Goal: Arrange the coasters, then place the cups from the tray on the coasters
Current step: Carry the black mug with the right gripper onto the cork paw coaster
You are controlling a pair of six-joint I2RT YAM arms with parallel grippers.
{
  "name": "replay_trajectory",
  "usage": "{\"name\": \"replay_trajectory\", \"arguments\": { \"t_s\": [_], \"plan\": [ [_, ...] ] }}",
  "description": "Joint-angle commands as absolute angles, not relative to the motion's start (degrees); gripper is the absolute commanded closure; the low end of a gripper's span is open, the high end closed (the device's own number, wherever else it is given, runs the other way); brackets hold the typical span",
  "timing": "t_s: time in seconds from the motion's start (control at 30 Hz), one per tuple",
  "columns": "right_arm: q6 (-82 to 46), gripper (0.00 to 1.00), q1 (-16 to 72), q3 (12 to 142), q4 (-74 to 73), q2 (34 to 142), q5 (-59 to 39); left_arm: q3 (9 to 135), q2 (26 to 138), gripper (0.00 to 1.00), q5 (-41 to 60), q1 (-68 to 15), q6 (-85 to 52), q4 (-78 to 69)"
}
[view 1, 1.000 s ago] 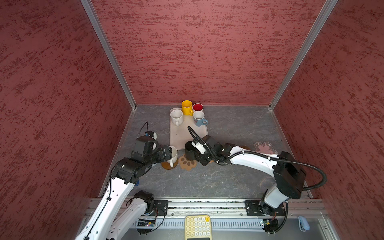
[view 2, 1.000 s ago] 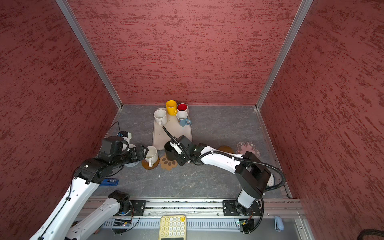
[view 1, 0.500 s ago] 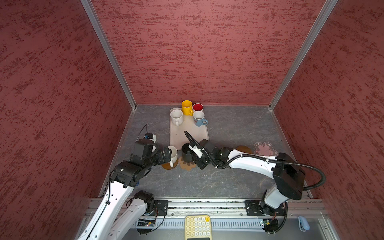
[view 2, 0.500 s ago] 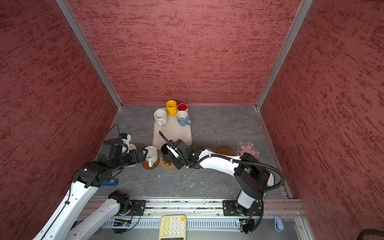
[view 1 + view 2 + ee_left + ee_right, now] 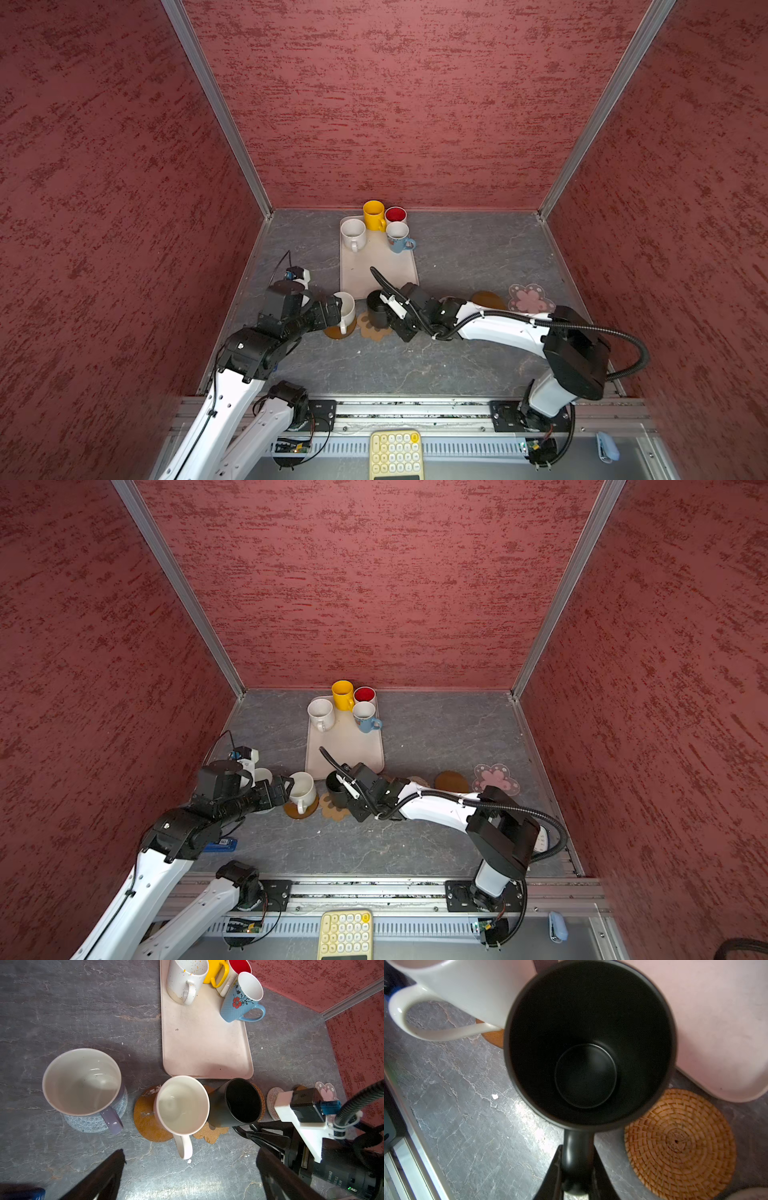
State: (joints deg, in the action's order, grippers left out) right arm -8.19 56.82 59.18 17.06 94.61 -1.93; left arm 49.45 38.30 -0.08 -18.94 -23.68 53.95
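Jaws of the right gripper are pinched on the black mug handle, the left gripper jaws spread; the adjacent white mug could be knocked in lowering.

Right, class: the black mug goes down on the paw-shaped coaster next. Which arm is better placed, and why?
Right. The right gripper has its jaws shut on the handle of the black mug, over the paw coaster. The left gripper, jaws open, sits beside the white mug on the amber coaster.
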Motion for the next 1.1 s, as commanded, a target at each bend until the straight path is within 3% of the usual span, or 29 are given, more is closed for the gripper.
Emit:
{"name": "replay_trajectory", "arguments": {
  "t_s": [0.0,1.07],
  "plan": [
    [-8.15,1.0,57.92,59.94,10.1,91.91,-1.74,48.73,37.97,0.01,-0.85,-19.38,-23.9,52.82],
    [-8.32,1.0,58.43,62.92,9.59,96.79,-2.45,48.78,38.47,0.01,-1.14,-20.68,-23.91,53.0]
  ]
}}
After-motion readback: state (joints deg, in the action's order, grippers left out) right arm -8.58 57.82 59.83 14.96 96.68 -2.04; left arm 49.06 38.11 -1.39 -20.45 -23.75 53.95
